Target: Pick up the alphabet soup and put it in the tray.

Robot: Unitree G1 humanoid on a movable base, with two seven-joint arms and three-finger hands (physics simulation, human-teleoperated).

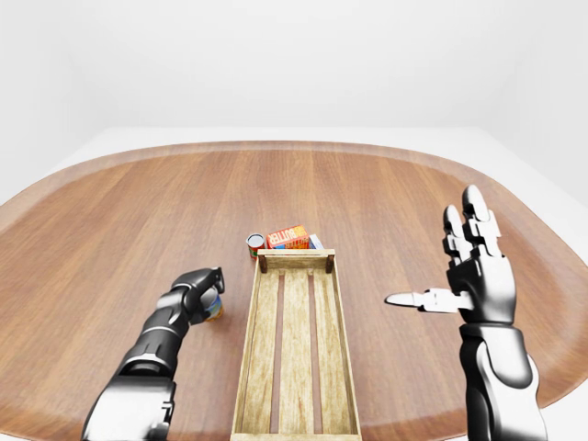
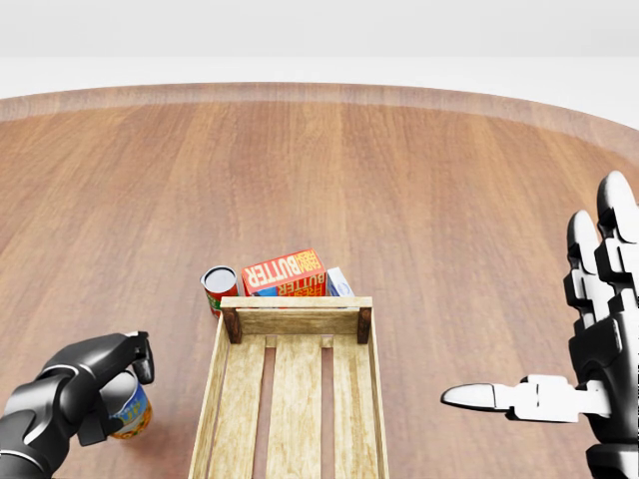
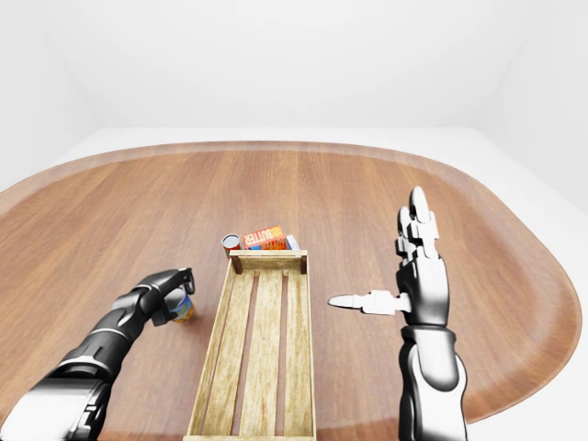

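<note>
The alphabet soup (image 2: 133,412), a blue and yellow can, is at the lower left of the head view, left of the wooden tray (image 2: 297,321). My black left hand (image 2: 112,391) is shut round the can, fingers over its top and thumb below, and hides most of it. I cannot tell whether the can rests on the table. My white right hand (image 2: 559,344) is open at the right of the tray, fingers upright and thumb pointing left, holding nothing. The slatted tray has nothing in it.
A red can (image 2: 219,287) stands just past the tray's top left corner. A red butter box (image 2: 285,271) and a blue-white box (image 2: 338,282) lie against the tray's top end. The round wooden table (image 2: 399,180) spreads all around.
</note>
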